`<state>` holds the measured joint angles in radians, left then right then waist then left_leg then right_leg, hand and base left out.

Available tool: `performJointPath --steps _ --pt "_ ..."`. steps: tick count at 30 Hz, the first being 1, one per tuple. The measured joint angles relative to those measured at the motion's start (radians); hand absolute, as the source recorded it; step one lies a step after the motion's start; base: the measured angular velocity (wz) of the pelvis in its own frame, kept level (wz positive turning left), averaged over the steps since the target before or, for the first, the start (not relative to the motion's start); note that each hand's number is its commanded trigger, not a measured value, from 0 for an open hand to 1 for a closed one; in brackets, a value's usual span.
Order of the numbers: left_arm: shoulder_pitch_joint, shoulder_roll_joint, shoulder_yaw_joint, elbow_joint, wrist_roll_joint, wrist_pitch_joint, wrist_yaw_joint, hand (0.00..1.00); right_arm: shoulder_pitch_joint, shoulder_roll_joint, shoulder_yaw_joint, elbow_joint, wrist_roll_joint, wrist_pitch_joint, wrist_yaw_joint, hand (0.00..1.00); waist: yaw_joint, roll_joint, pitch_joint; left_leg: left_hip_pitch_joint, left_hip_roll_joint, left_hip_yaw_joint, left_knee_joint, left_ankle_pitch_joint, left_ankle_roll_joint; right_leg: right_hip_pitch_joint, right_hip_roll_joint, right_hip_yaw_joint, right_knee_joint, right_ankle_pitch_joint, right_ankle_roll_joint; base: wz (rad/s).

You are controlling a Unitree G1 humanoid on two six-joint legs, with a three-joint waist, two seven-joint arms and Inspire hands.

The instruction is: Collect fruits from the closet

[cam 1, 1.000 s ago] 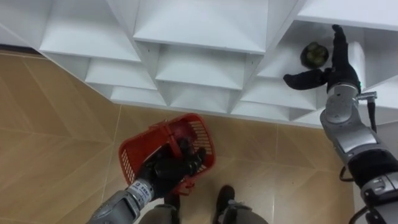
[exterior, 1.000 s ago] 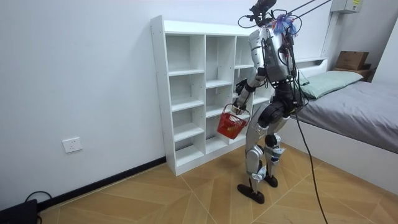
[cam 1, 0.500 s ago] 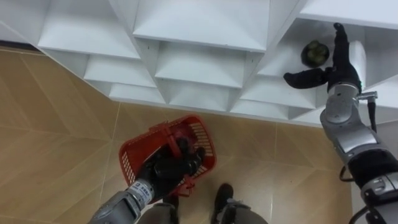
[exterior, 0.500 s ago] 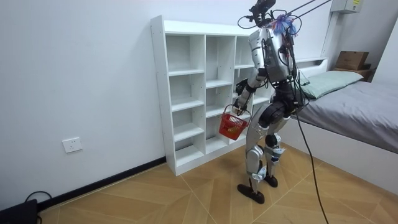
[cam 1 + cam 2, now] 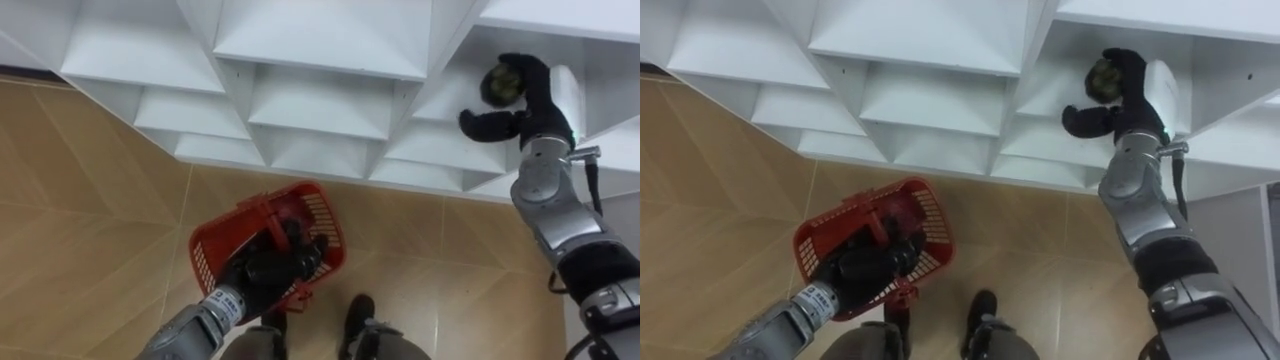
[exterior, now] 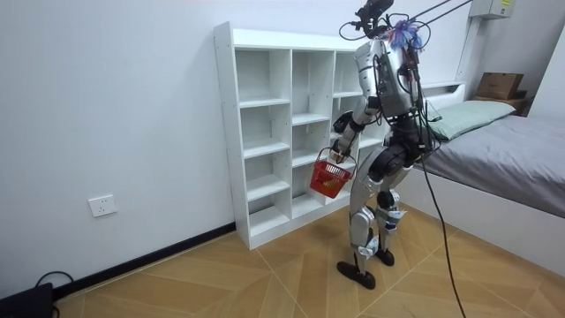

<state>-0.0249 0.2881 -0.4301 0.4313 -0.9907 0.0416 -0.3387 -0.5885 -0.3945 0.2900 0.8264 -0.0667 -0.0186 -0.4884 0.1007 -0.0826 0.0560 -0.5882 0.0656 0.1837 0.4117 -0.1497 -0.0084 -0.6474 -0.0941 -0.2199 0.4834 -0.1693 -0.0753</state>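
Note:
A dark green round fruit [image 5: 495,84] [image 5: 1100,77] sits on a shelf in the right column of the white closet [image 5: 320,60]. My right hand [image 5: 537,98] [image 5: 1137,100] reaches into that compartment. Its fingers curl over the top of the fruit and the thumb sticks out to the left below it. My left hand [image 5: 264,272] [image 5: 858,268] hangs low over the floor, shut on the handle of a red plastic basket [image 5: 325,232] [image 5: 933,222]. A dark red thing [image 5: 291,211] lies inside the basket. In the room view I stand upright, close against the closet [image 6: 265,132], with the basket [image 6: 329,176] at hip height.
Wooden floor [image 5: 90,200] spreads below the closet's open white compartments. A bed [image 6: 516,150] stands just behind me at the room view's right. A white wall with a socket [image 6: 103,206] lies to the room view's left.
My right hand's fingers were straight beside the fruit; now they have curled over it. The left hand and basket have hardly moved.

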Motion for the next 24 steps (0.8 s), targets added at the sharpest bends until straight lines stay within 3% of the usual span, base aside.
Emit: performJointPath --steps 4,24 --pt "-0.011 0.0 -0.016 -0.001 0.0 0.0 0.0 1.0 -0.002 -0.02 0.0 0.024 -0.026 0.0 -0.019 1.0 0.026 0.001 -0.0005 0.0 -0.003 0.0 -0.002 0.0 0.0 0.0 -0.003 -0.001 0.001 0.0 0.0 0.0" --pt "-0.022 -0.001 -0.025 -0.001 0.0 -0.003 0.0 1.0 -0.002 -0.021 0.004 0.025 -0.026 0.018 -0.017 1.0 0.04 0.002 -0.0001 0.004 -0.008 -0.007 -0.006 0.002 0.003 0.005 -0.008 -0.004 -0.001 0.0 0.003 0.0"
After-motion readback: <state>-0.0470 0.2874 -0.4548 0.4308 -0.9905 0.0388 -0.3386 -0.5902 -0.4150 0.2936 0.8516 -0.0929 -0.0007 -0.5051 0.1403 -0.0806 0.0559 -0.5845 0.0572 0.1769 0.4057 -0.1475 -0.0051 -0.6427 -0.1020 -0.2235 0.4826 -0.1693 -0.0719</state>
